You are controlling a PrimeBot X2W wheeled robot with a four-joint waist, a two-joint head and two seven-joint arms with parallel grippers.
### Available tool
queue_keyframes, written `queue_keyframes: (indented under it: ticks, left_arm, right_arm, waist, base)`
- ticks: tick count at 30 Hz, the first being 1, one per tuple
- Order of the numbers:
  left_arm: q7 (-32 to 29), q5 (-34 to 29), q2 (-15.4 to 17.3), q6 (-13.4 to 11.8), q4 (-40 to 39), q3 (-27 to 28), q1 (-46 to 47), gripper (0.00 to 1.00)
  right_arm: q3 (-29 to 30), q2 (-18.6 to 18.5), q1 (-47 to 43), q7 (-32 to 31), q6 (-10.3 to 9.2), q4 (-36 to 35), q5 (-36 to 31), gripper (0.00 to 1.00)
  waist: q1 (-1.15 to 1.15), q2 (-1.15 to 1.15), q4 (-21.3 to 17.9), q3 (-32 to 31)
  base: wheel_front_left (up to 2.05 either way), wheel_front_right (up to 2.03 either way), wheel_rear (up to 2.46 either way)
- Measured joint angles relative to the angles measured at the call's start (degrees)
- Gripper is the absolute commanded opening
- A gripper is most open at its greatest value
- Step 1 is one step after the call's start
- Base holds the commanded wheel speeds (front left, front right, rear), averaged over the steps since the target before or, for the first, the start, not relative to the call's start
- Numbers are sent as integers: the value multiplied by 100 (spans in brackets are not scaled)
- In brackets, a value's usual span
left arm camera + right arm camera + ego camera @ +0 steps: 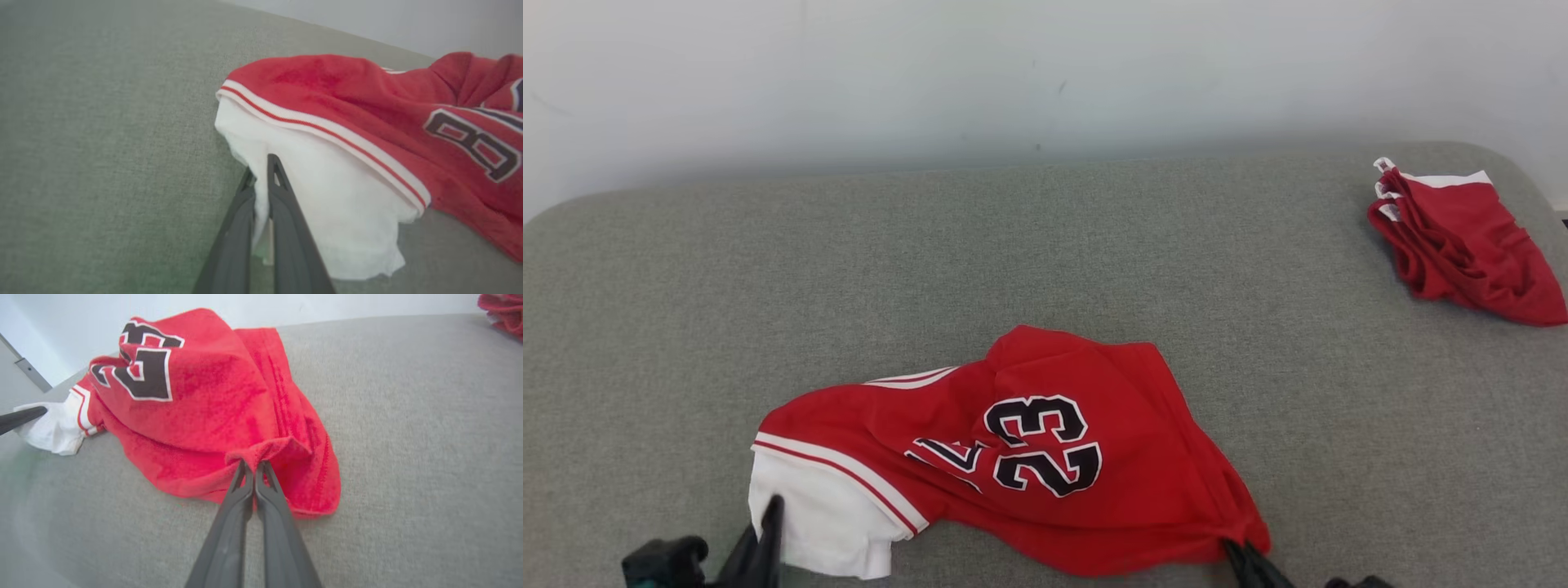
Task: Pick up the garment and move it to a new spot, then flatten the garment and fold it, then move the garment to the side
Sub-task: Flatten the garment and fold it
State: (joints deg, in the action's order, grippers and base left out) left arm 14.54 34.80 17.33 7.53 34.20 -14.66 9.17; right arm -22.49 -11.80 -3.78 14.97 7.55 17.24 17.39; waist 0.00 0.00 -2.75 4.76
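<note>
Jersey (1013,457) crumpled near front edge of grey pad (1045,245), number facing up, white part at left end, red hem at right end. Not flattened, not folded, not set aside. Judged early: somewhere in the pick-up or spreading step, with nearly all of the task left. Second red pile (1462,245) well apart, at far right corner of pad.

Left gripper (261,171) nearly closed, with only a narrow gap between fingers, pinching a thin fold of the white part. Right gripper (254,467) squeezed tight on a bunched corner of the red hem, with that corner raised a little off the pad. Held at both ends, loose and rumpled in between.

Left to do, by this reading: draw ends apart, lay flat, fold, shift aside.
</note>
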Motion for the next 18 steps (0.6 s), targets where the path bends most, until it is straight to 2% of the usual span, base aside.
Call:
queue_keyframes:
  ticks: [6,9,13,18]
  left_arm:
    - [0,164,159,0,-1134,234,322,0]
    - [-255,399,255,0,-1599,314,828,0]
    - [-794,485,414,0,-1940,316,1903,0]
    - [-1481,506,634,0,-1907,267,3860,0]
  right_arm:
    - [202,-194,421,1,0,-843,312,0]
    - [283,-312,928,-102,0,-1042,558,0]
    - [492,-379,1920,-307,0,-1094,1023,0]
    - [721,-368,3709,-675,0,-848,1533,0]
  waist:
    - [0,0,29,26]
    - [0,0,25,95]
    - [0,0,12,284]
    - [1,0,-15,715]
  base:
    - [0,0,0]
    - [0,0,0]
    - [0,0,0]
    - [0,0,0]
